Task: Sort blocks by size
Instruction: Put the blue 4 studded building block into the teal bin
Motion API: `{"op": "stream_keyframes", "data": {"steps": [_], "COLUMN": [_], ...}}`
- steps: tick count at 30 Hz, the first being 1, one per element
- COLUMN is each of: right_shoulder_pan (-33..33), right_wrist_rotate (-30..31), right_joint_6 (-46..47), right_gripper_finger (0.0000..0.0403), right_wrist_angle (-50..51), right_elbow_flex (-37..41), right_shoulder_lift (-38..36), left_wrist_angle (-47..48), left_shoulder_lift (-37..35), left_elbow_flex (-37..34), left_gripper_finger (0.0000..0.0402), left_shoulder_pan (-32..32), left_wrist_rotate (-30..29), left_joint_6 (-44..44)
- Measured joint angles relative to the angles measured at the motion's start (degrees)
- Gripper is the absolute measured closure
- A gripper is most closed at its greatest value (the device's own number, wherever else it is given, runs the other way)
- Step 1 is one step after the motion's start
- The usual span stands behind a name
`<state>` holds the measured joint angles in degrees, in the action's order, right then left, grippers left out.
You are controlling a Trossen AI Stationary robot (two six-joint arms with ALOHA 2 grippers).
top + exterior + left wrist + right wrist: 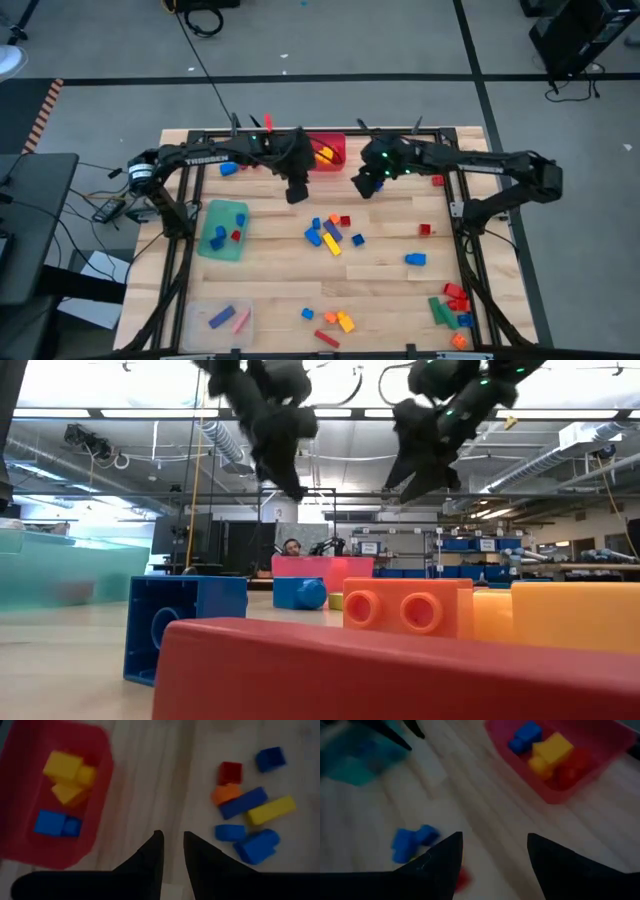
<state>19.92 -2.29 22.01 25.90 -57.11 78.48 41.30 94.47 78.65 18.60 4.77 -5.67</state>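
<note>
Two grippers hang above the table near the red bin point(328, 150). The left gripper point(172, 851) has its fingers nearly together with nothing between them; the red bin holding yellow and blue blocks point(65, 777) lies to one side of the fingertips, a loose cluster of blocks point(250, 815) to the other. The right gripper point(495, 851) stands spread wide and empty, a blue block point(410, 841) just beside one finger.

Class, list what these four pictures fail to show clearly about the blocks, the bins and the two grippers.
- Low view: the red block up close hides most of the table behind it.
- High view: blocks in the clear bin are too small to size.
- Right wrist view: a red piece is half hidden behind the right gripper.
- Left wrist view: the red bin is blurred and cut off by the edge.
</note>
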Motion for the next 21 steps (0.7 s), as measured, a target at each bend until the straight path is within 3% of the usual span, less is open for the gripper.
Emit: {"op": "stream_keyframes", "data": {"steps": [7,14,21], "right_shoulder_pan": [4.0,7.8,8.4], "right_wrist_rotate": [-0.2,1.4,1.3], "right_joint_6": [-1.4,-5.6,-9.3], "right_gripper_finger": [0.0164,0.0133,0.0098], "right_wrist_angle": [8.4,18.1,17.9], "right_elbow_flex": [-3.9,-3.9,-3.9], "right_shoulder_lift": [6.4,13.1,19.2], "left_wrist_angle": [-5.7,-14.0,-18.9], "left_shoulder_lift": [-5.2,-12.6,-15.5], "left_elbow_flex": [-9.9,-15.0,-17.3], "left_gripper_finger": [0.0321,0.0321,0.0321], "left_shoulder_pan": [3.7,3.8,3.0], "left_wrist_rotate": [-1.1,-6.6,-6.6], "left_joint_6": [1.5,5.7,6.5]}}
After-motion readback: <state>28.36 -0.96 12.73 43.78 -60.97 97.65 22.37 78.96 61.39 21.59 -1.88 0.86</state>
